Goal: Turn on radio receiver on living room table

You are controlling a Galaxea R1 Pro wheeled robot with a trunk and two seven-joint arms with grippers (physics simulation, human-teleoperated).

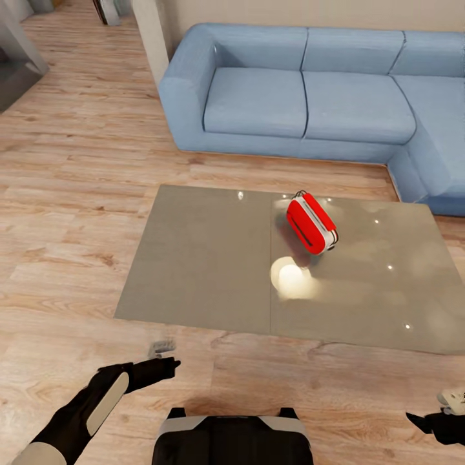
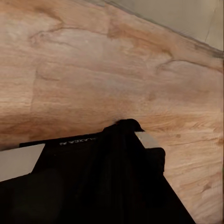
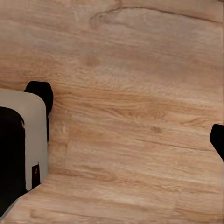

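The red radio receiver (image 1: 311, 223), with its white band and red handle, stands tilted on the glossy grey table (image 1: 206, 258), right of the table's middle. My left gripper (image 1: 165, 358) hangs low over the wood floor just in front of the table's near edge, well left of the radio, its fingers closed together and holding nothing. At the bottom right corner my right gripper (image 1: 431, 413) is partly cut off by the frame. In the right wrist view one black fingertip (image 3: 217, 140) sits at the far edge over bare floor, so that gripper reads as open.
A blue L-shaped sofa (image 1: 303, 97) runs behind the table and wraps down its right side. A white wall corner (image 1: 152, 39) stands left of the sofa. Wood floor (image 1: 64, 194) spreads to the left. My own base (image 1: 232, 439) is just short of the table.
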